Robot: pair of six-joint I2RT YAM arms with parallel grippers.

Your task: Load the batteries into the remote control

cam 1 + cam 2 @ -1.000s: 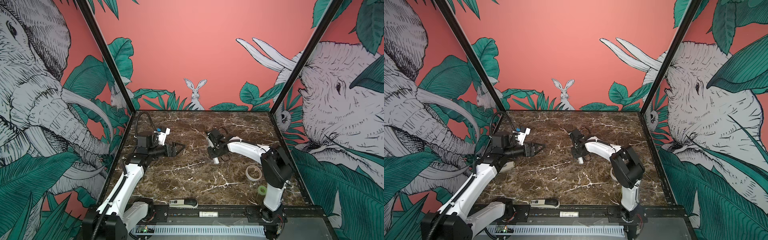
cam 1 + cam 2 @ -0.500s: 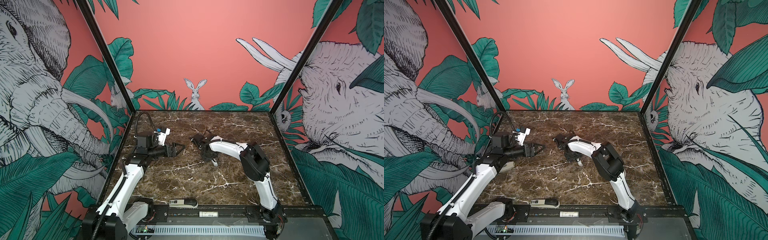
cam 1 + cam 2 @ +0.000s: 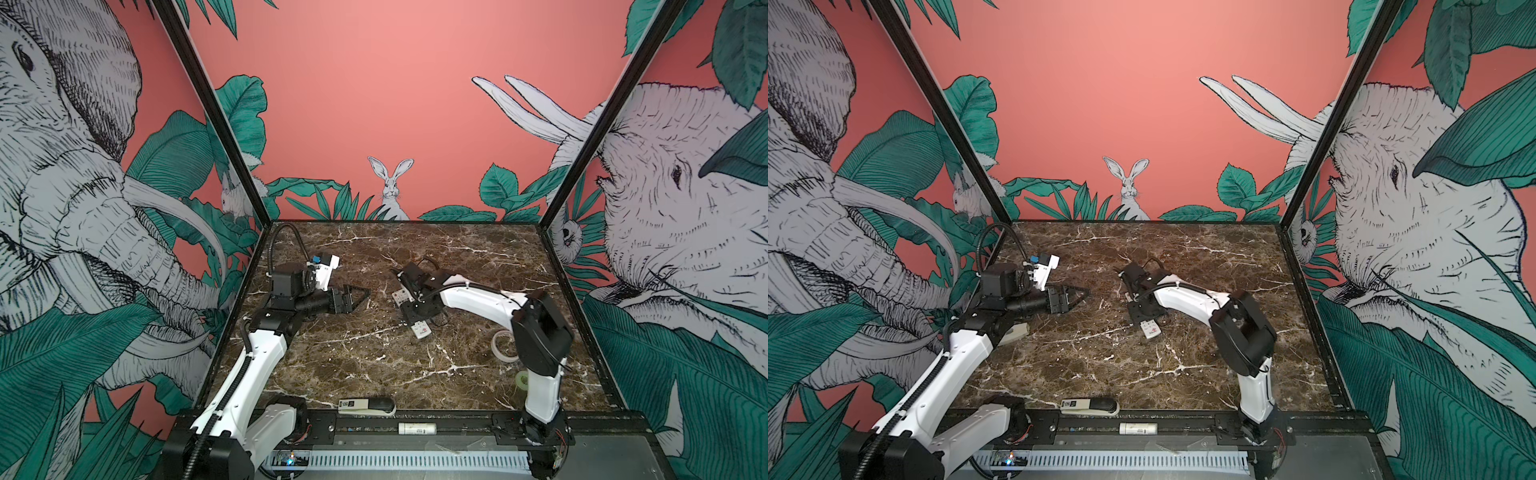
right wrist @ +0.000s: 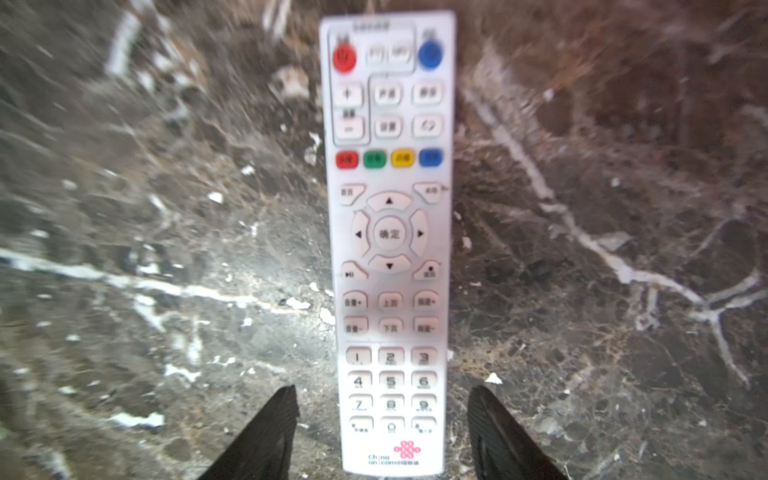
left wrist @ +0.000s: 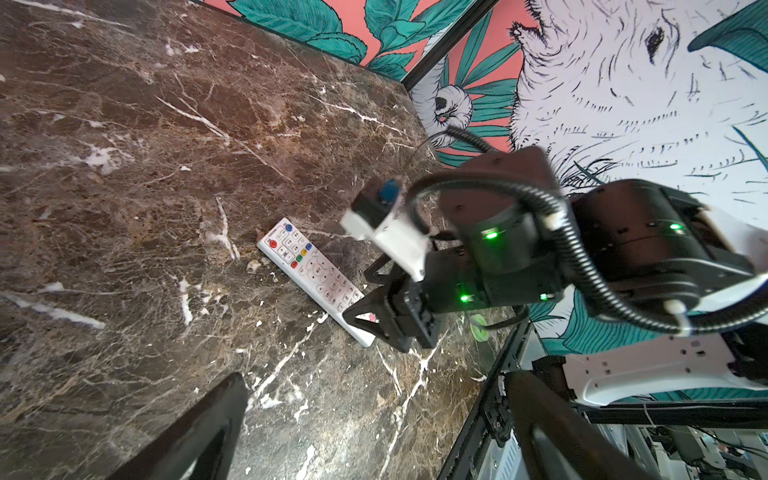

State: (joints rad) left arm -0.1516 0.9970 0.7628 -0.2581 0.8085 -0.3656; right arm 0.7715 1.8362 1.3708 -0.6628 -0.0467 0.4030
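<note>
Mid-frame, right claw (image 4: 384,432): spread, its fingers either side of the remote control's logo end, not gripping it.
Left claw (image 3: 357,300): spread wide, empty, hovering at centre left.
Remote control (image 4: 388,232): flat on the worktop, buttons up, at centre of both top views.
Batteries: not visible.
Step advice: lift the right claw straight clear; leave the remote lying buttons up.
Worktop (image 3: 374,357): dark veined marble.
Room: coral jungle-mural walls.
</note>
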